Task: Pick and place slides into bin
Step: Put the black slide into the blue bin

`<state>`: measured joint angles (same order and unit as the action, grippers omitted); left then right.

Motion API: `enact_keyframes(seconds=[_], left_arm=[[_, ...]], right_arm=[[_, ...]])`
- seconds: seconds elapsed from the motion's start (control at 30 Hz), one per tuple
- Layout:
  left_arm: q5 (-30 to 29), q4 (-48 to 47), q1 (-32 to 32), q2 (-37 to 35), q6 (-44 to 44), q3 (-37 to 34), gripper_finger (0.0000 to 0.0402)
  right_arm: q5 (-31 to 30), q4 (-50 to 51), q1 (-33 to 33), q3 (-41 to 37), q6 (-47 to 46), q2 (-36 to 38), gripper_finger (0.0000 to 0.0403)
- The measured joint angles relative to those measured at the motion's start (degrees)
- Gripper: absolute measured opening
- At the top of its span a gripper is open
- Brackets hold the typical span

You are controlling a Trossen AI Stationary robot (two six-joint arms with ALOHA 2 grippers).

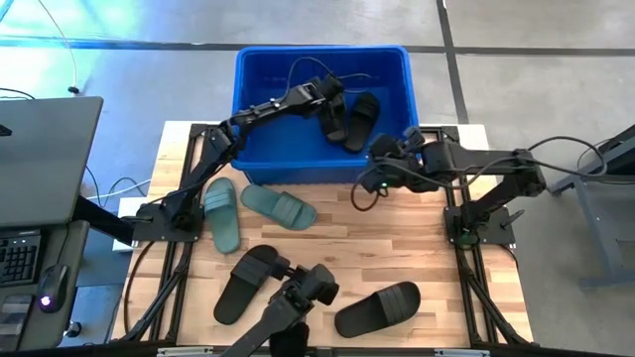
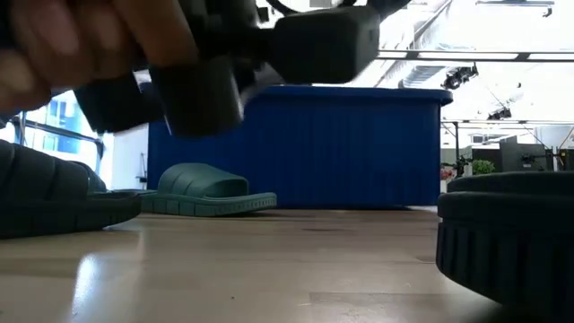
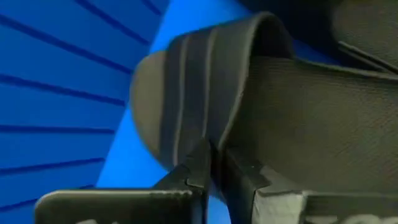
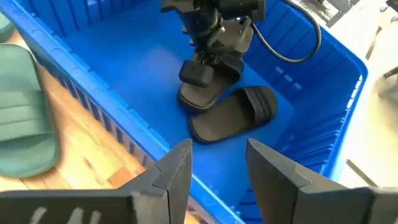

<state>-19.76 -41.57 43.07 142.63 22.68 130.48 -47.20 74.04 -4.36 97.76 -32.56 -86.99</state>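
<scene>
So far I had two black slides in the bin (image 1: 253, 89), which stood at the far edge of the table (image 1: 397, 248): one black slide (image 1: 362, 121) lay flat on the bin floor, and a second black slide (image 1: 332, 117) beside it was between the fingers of my left gripper (image 1: 327, 99), closed on its strap down inside the bin, so I judged that one not yet released. My right gripper (image 4: 217, 163) hung over the bin's right near corner with its fingers apart and nothing between them. Four slides were left on the table: two sage green ones, a green slide (image 1: 221, 213) near the left edge and another green slide (image 1: 279, 207) just beside it, and two black ones toward the near edge, a third black slide (image 1: 246, 283) and a fourth black slide (image 1: 378, 308). By my reckoning about a third of the job was done.
</scene>
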Motion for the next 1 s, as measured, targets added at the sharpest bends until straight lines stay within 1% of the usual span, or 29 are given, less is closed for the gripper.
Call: enact_keyframes(seconds=[0.13,0.27,0.4,0.53,0.67,0.83,1.0], left_arm=[[4.7,0.1,0.1,0.4,-0.4,0.0,0.0050],[6.0,1.1,-1.0,0.6,1.0,0.0,0.0071],[6.3,1.1,-3.2,0.6,1.5,0.0,0.0083],[6.5,1.2,-5.5,0.6,1.5,0.0,0.0084],[4.8,1.4,-7.3,0.6,1.5,0.0,0.0084],[5.0,1.0,-7.7,0.6,1.5,0.0,0.0094],[4.9,0.7,-7.9,0.1,1.5,0.0,0.0116]], right_arm=[[3.0,-1.9,1.0,0.0,0.4,-0.2,0.0140],[4.1,-2.4,1.5,0.0,0.6,-0.2,0.0140],[4.4,-2.4,1.4,0.0,2.4,-0.2,0.0139],[5.2,-2.3,1.4,0.0,3.0,-0.2,0.0139],[5.9,-1.7,1.4,0.0,3.0,-0.2,0.0139],[6.1,0.4,1.3,0.0,3.0,-0.2,0.0139],[7.3,2.1,1.3,0.0,3.0,-0.2,0.0139]])
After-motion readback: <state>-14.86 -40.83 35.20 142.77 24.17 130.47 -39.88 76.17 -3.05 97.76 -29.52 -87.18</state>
